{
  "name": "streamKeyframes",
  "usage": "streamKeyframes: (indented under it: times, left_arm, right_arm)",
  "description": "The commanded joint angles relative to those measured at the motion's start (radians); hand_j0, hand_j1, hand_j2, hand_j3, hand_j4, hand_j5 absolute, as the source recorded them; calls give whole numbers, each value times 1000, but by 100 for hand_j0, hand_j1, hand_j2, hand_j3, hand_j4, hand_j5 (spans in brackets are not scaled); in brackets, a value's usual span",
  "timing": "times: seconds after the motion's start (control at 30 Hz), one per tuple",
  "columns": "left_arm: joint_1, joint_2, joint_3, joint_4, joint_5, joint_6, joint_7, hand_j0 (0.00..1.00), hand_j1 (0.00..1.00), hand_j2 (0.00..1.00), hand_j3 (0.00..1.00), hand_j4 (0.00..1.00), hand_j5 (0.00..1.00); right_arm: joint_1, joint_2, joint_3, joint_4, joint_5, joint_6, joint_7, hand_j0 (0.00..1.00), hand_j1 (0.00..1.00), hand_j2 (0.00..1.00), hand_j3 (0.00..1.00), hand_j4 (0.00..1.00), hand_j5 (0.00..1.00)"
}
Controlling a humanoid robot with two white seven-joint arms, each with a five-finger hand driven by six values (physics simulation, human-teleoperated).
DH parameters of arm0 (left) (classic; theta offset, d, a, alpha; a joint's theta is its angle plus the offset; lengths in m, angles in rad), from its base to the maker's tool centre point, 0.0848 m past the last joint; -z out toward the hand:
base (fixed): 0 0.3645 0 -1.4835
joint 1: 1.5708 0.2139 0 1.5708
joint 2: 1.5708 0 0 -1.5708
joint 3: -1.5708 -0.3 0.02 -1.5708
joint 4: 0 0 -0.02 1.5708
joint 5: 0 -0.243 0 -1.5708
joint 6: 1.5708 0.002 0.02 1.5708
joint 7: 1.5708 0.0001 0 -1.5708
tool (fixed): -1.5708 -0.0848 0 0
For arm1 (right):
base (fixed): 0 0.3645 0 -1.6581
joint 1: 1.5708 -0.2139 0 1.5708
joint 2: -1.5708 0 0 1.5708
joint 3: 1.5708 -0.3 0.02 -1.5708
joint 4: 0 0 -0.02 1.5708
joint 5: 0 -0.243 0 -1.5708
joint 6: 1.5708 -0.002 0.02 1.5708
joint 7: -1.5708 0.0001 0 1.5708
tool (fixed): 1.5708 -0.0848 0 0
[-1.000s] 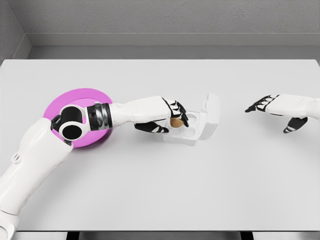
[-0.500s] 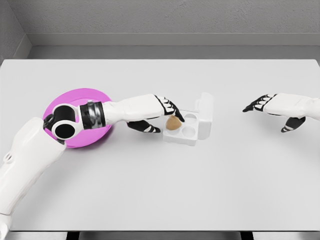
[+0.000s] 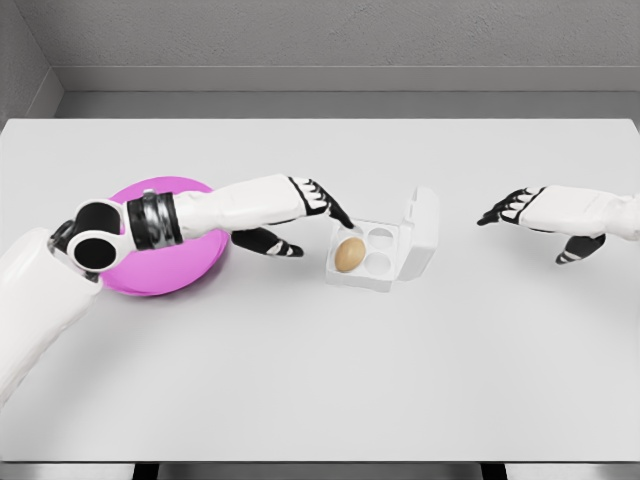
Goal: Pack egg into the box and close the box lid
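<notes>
A brown egg point(image 3: 349, 254) lies in the near-left cup of the white box point(image 3: 372, 273). The box lid point(image 3: 423, 232) stands raised on the right side. My left hand point(image 3: 305, 222) hovers just left of the box, fingers spread and empty, apart from the egg. To the right of the box my right hand point(image 3: 522, 216) floats above the table, open, with its fingers pointing left toward the lid.
A magenta plate point(image 3: 160, 262) sits at the left, partly covered by my left forearm. The white table point(image 3: 330, 380) stretches wide in front, and a grey wall rises behind its far edge.
The left hand let go of the egg, which now rests in the box, and drew back to the left. The right hand crept slightly left.
</notes>
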Motion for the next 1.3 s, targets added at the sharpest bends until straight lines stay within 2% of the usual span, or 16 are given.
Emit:
streamKeyframes:
  times: [0.0, 0.17, 0.27, 0.4, 0.63, 1.07, 1.2, 1.27]
  left_arm:
    - [0, 53, 0, -41, 57, 3, -1, 79, 79, 79, 79, 79, 79]
    - [-14, 181, -1, -99, 167, 3, 1, 79, 79, 79, 79, 79, 79]
    - [-15, 207, -6, -99, 198, 3, -1, 79, 79, 79, 79, 79, 79]
    - [-12, 228, -9, -113, 212, 3, 1, 79, 79, 79, 79, 79, 79]
    - [-11, 239, -10, -113, 210, 3, 1, 79, 79, 79, 79, 79, 79]
    - [-5, 256, -12, -106, 207, 3, -1, 84, 84, 84, 84, 84, 84]
    - [-5, 256, -12, -101, 201, 3, -1, 84, 84, 84, 84, 84, 84]
    - [-5, 256, -13, -101, 198, 3, -4, 86, 86, 86, 86, 86, 86]
  right_arm:
    - [0, 1, -1, -25, -5, 2, 4, 100, 100, 100, 100, 100, 100]
    - [18, 6, 2, -45, -5, 2, 4, 100, 100, 100, 100, 100, 100]
    - [23, 4, -2, -45, -7, 2, 4, 100, 100, 100, 100, 100, 100]
    - [26, 10, 4, -52, -7, 2, 7, 100, 100, 100, 100, 100, 100]
    - [43, 10, 7, -195, -7, 2, 5, 100, 100, 100, 100, 100, 100]
    - [14, 35, 4, -238, -27, 2, 1, 100, 100, 100, 100, 100, 100]
    - [2, 133, 16, -238, -27, 2, 8, 100, 100, 100, 100, 100, 100]
    - [2, 178, 56, -236, -25, 2, 10, 100, 100, 100, 100, 100, 100]
